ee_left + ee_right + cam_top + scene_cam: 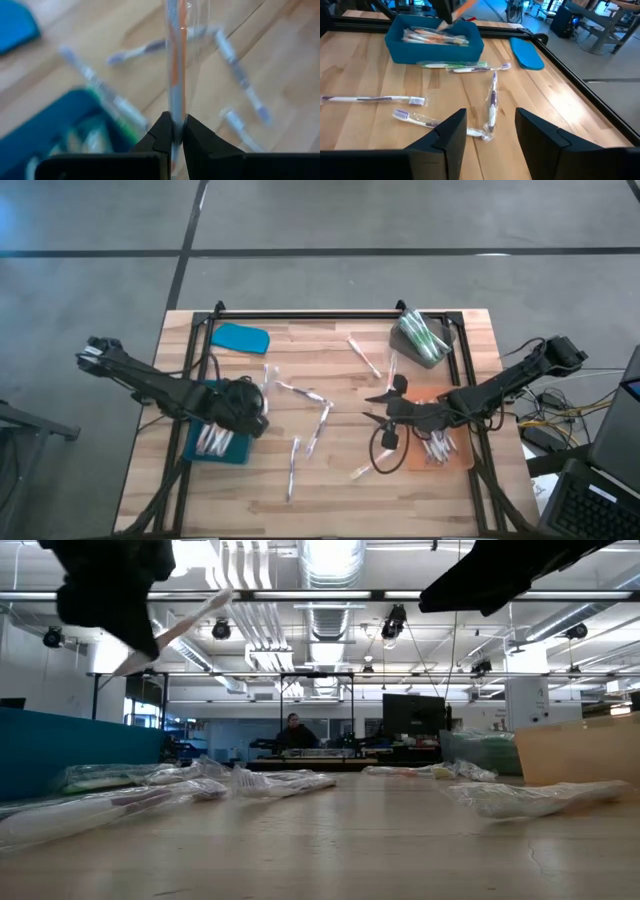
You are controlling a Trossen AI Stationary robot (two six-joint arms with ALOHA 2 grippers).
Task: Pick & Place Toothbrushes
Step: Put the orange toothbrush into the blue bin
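Note:
My left gripper (173, 124) is shut on a clear-wrapped toothbrush with an orange stripe (175, 60). It hovers over the right end of the blue tray (215, 448), which has several wrapped toothbrushes lying in it. My right gripper (490, 131) stands open above the table's middle right, with nothing between its fingers. It points toward loose toothbrushes (491, 102) lying flat on the wood. In the high view it (373, 408) is just left of the orange tray (458, 462), which also holds toothbrushes. My left gripper pinches the wrapped toothbrush near one end (174, 116) between its two fingers. Most of the brush sticks out past the fingertips, along the fingers. It is lifted clear above the blue tray and, in the low view, slants upward (185, 625).
A blue lid (241, 337) lies at the far left of the table. A grey bin (443, 338) with green-packed toothbrushes stands at the far right. Loose toothbrushes (310, 398) are scattered over the middle. A black frame (300, 315) rims the table, and cables hang beneath my right arm.

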